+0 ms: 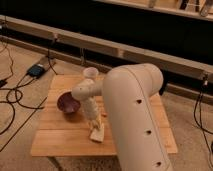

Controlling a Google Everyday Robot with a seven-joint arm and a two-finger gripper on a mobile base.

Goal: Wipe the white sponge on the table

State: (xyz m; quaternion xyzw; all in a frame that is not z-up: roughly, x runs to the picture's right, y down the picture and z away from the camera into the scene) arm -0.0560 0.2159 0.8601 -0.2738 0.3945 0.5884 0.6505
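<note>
The white sponge (97,134) is a small cream block lying on the light-wood table (60,136), near the middle front of its top. My gripper (95,124) points down from the cream arm and sits right on top of the sponge, touching its upper edge. The big arm link (134,120) covers the right half of the table. The purple bowl (67,102) stands just left of the gripper.
A pale cup (90,73) stands at the table's back edge. An orange thing (104,113) peeks out beside the forearm. Cables and a dark box (36,70) lie on the floor to the left. A black wall with a rail runs behind.
</note>
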